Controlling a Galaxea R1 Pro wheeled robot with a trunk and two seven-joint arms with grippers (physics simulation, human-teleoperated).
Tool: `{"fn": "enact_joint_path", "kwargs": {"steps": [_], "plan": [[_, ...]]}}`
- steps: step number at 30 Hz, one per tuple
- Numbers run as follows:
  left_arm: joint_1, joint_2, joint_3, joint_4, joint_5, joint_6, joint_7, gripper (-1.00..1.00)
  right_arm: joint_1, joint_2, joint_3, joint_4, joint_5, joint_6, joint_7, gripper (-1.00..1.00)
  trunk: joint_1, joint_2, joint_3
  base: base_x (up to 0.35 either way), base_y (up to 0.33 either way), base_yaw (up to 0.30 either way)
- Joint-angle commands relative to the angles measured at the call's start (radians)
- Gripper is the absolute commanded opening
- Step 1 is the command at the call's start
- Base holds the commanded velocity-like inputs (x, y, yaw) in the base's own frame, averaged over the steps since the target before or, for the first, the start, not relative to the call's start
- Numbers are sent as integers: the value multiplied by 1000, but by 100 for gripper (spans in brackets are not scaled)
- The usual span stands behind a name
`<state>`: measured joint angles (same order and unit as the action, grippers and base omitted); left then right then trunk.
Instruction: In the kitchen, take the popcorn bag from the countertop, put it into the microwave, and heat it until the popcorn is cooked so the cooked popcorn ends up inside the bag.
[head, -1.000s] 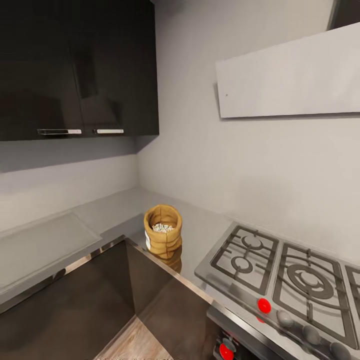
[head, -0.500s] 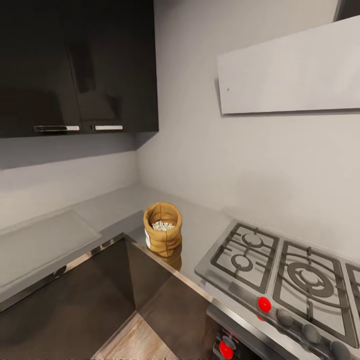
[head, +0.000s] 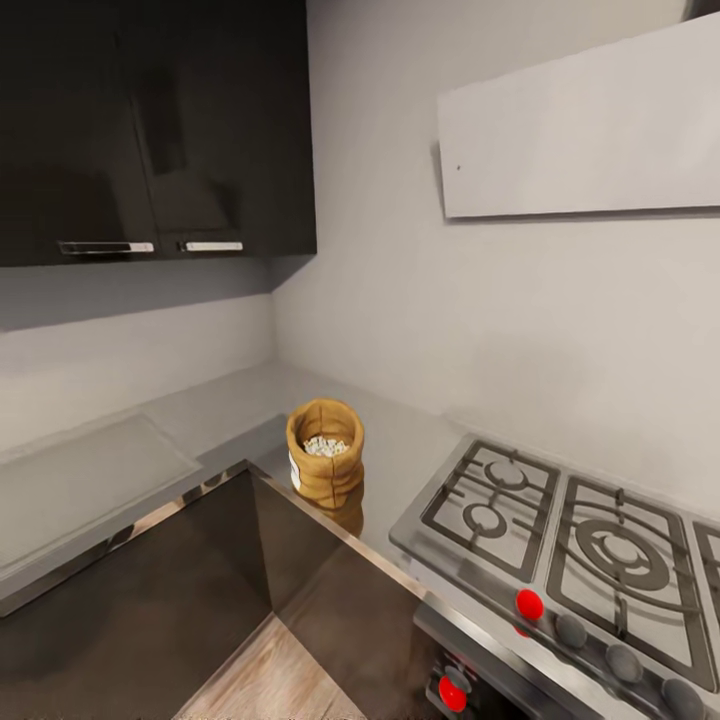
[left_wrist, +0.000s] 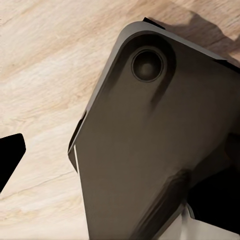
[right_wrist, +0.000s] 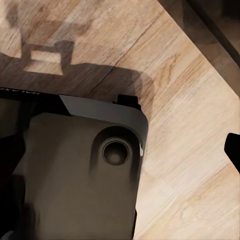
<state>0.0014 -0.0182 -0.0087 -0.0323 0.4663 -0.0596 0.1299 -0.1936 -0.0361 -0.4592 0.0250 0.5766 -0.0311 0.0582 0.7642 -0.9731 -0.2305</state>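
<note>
The popcorn bag (head: 325, 453) stood upright at the counter's (head: 215, 415) inner corner edge, well apart from the hob (head: 560, 535); neither claw's state could be told.

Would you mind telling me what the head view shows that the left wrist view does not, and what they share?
Head view: the popcorn bag standing upright on the grey countertop near its inner corner, pale popcorn at its top, a steel gas hob beside it, dark wall cabinets above.
Left wrist view: a dark, rounded part of the robot's own body seen close up.
Both: pale wooden floor.
</note>
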Motion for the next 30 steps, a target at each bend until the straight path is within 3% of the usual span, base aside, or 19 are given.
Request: {"fn": "enact_joint_path", "kwargs": {"steps": [1, 30], "plan": [[0, 0, -1, -1, 4, -2, 4, 100, -1, -1, -8, 3, 6, -4, 2, 100, 0, -1, -3, 0, 0, 0], [0, 0, -2, -1, 3, -2, 4, 100, -1, -1, -8, 3, 8, -7, 0, 100, 0, -1, -49, 0, 0, 0]]}}
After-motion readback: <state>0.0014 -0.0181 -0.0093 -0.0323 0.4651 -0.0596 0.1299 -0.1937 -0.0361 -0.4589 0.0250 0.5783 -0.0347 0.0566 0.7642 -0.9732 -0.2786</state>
